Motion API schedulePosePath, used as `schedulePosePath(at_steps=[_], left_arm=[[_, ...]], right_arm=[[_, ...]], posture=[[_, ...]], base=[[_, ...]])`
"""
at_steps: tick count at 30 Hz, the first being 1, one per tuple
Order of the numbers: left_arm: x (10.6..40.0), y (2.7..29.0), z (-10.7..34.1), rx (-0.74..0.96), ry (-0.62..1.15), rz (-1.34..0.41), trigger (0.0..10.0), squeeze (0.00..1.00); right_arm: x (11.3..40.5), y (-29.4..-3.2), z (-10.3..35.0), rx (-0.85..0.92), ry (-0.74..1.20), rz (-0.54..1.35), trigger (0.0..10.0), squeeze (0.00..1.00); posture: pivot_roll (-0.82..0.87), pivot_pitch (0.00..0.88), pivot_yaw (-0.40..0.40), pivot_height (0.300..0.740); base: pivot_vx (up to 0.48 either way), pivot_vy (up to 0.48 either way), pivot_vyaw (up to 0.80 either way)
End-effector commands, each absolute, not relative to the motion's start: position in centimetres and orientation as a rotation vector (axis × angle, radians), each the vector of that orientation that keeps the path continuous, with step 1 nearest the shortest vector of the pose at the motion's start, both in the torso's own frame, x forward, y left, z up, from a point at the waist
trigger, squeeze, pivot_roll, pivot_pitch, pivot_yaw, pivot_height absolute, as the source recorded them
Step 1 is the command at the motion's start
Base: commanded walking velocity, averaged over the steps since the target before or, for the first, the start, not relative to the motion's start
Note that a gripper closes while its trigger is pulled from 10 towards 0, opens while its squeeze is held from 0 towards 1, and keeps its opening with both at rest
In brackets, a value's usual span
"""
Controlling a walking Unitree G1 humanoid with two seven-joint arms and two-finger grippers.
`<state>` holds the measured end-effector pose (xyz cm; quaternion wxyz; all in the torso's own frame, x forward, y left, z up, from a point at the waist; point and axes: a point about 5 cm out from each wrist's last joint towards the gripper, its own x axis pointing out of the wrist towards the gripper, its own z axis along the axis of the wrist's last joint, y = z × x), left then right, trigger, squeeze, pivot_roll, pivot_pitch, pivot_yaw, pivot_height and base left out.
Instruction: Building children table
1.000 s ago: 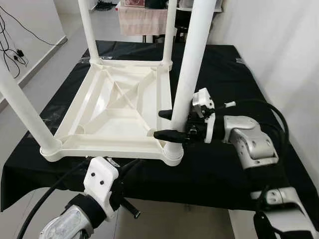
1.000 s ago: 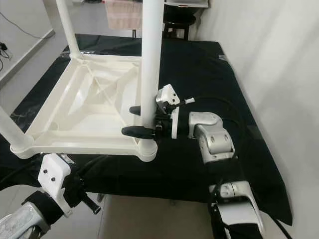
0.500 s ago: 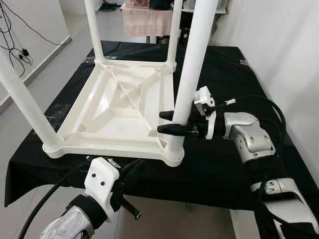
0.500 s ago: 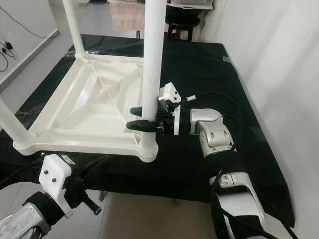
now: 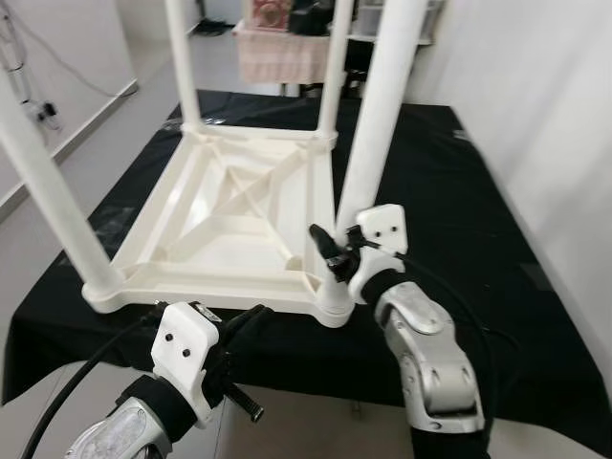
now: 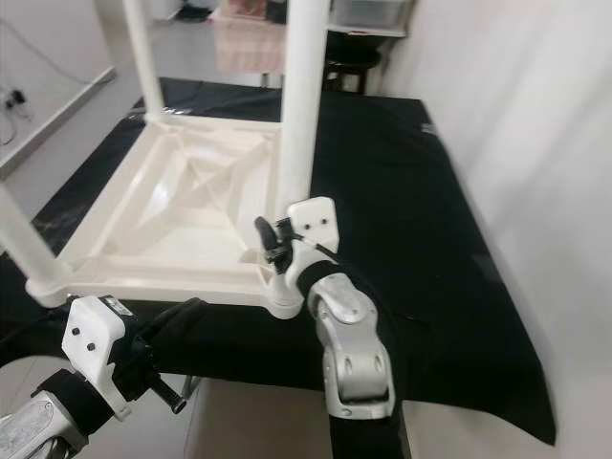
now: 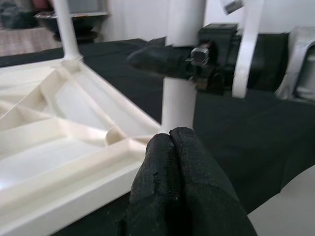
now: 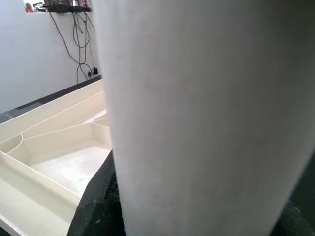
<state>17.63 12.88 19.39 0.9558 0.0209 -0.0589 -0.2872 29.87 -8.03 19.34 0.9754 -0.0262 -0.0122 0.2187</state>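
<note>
A white plastic children's table [image 5: 239, 206] lies upside down on a black-covered worktop, with its legs pointing up. My right gripper [image 5: 330, 251] grips the near right leg [image 5: 378, 124] just above its socket, one black finger [image 5: 319, 238] across the leg's left side. In the right wrist view that leg [image 8: 197, 113] stands very close, with a black finger [image 8: 96, 206] beside it. My left gripper [image 5: 251, 316] hangs low in front of the worktop's near edge, shut and holding nothing. Its fingertips [image 7: 170, 142] point at the corner below the held leg [image 7: 179, 103].
The black cloth [image 5: 449, 191] covers the worktop to the right of the white table. A white wall runs close along the right side. A rack with pink cloth [image 5: 282, 53] stands behind the worktop. Bare floor [image 5: 86, 124] lies to the left.
My right arm has swung its elbow round toward the worktop's near edge, with the gripper staying at the leg. The camera has shifted a little. The left arm has barely moved.
</note>
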Motion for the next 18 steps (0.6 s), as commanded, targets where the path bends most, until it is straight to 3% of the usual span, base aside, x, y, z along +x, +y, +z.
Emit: schedulePosePath(at_steps=[1, 2, 4, 5, 6, 11, 13, 14, 18], left_arm=[[17.6, 12.7, 18.9, 0.038, -0.093, -0.589, 10.0, 0.0], [17.6, 12.7, 19.0, 0.041, -0.098, -0.579, 10.0, 0.0], [17.7, 12.7, 19.0, 0.042, -0.101, -0.573, 10.0, 0.0], [17.7, 12.7, 19.0, 0.041, -0.1, -0.572, 10.0, 0.0], [17.7, 12.7, 19.0, 0.041, -0.101, -0.573, 10.0, 0.0], [17.8, 12.6, 18.9, 0.036, -0.101, -0.575, 10.0, 0.0], [17.8, 12.6, 18.9, 0.036, -0.101, -0.575, 10.0, 0.0], [17.9, 12.6, 18.9, 0.035, -0.101, -0.574, 10.0, 0.0], [17.9, 12.6, 18.8, 0.035, -0.1, -0.572, 10.0, 0.0]], right_arm=[[30.2, -8.0, 16.3, -0.064, 0.132, 0.436, 9.3, 0.0], [30.7, -7.7, 17.5, -0.039, 0.083, 0.527, 10.0, 0.23], [30.8, -7.4, 18.4, -0.017, 0.054, 0.591, 10.0, 0.23], [30.8, -7.3, 18.6, -0.01, 0.053, 0.611, 10.0, 0.98], [30.9, -7.3, 19.2, -0.008, 0.033, 0.66, 10.0, 1.0], [31.8, -7.9, 21.3, -0.004, -0.018, 0.929, 10.0, 1.0], [31.8, -7.9, 21.3, -0.004, -0.018, 0.929, 10.0, 1.0], [32.5, -9.1, 22.6, -0.067, -0.056, 1.082, 10.0, 0.0], [33.4, -10.5, 23.8, -0.148, -0.076, 1.248, 10.0, 0.0]], posture=[[0.0, 0.133, -0.064, 0.74], [0.0, 0.128, -0.069, 0.74], [0.0, 0.128, -0.069, 0.74], [0.0, 0.126, -0.07, 0.74], [0.0, 0.121, -0.071, 0.74], [0.0, 0.112, -0.075, 0.74], [0.0, 0.112, -0.075, 0.74], [0.01, 0.107, -0.076, 0.74], [0.01, 0.105, -0.077, 0.74]], base=[[0.0, 0.0, 0.0], [0.0, 0.0, 0.0], [0.0, 0.0, 0.0], [0.0, 0.0, 0.0], [0.0, 0.0, 0.0], [0.0, 0.0, 0.0], [0.0, 0.0, 0.0], [0.0, 0.0, 0.0], [0.0, 0.0, 0.0]])
